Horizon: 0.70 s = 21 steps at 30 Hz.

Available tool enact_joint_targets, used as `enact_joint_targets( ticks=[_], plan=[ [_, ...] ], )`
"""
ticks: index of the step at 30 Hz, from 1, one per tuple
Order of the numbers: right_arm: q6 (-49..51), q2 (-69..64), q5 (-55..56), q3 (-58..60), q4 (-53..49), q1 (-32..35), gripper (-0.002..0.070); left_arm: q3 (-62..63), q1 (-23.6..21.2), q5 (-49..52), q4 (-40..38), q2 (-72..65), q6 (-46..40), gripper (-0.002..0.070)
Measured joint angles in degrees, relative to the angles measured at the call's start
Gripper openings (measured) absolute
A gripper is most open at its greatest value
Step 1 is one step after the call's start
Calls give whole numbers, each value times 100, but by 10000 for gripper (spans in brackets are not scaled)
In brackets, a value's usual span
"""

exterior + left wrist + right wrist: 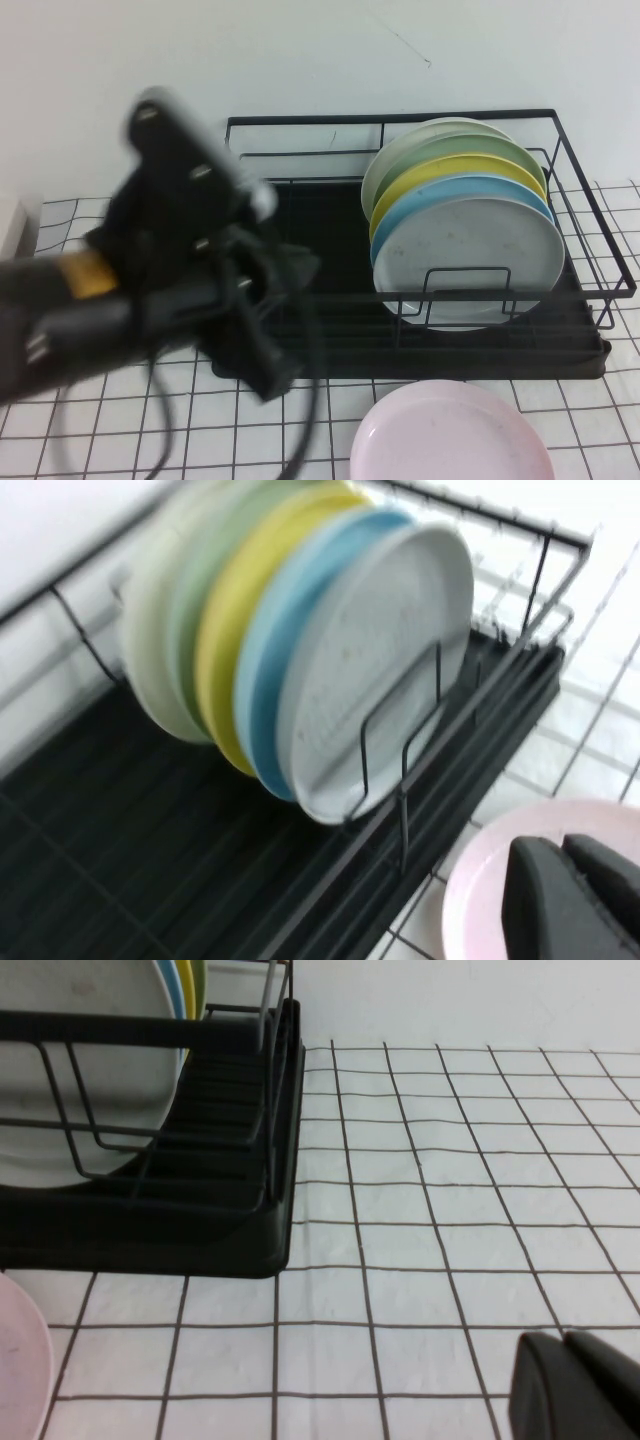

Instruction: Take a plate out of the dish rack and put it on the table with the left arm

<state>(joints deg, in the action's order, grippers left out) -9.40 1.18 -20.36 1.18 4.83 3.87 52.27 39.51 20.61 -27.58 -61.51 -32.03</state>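
Plate (520, 870) flat on table (120, 420), left tool (575, 900) closed, empty just above it.

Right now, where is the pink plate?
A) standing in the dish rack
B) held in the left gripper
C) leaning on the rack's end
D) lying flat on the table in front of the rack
D: the pink plate lies flat on the table in front of the dish rack; the left gripper is shut and empty above it.

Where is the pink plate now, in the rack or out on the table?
Out. The pink plate lies flat on the table in front of the dish rack; the shut left gripper holds nothing.
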Motion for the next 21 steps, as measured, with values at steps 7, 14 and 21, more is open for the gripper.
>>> enact_joint_targets(
  ticks=[7,14,21],
  plan=[
    [0,0,0,0,0,0,-1,-1167,0,-139,-227,1337,0,-1],
    [0,0,0,0,0,0,-1,-1574,0,698,-170,1622,-100,-1],
    [0,0,0,0,0,0,-1,-1748,0,497,-253,1655,-190,-1]
  ],
)
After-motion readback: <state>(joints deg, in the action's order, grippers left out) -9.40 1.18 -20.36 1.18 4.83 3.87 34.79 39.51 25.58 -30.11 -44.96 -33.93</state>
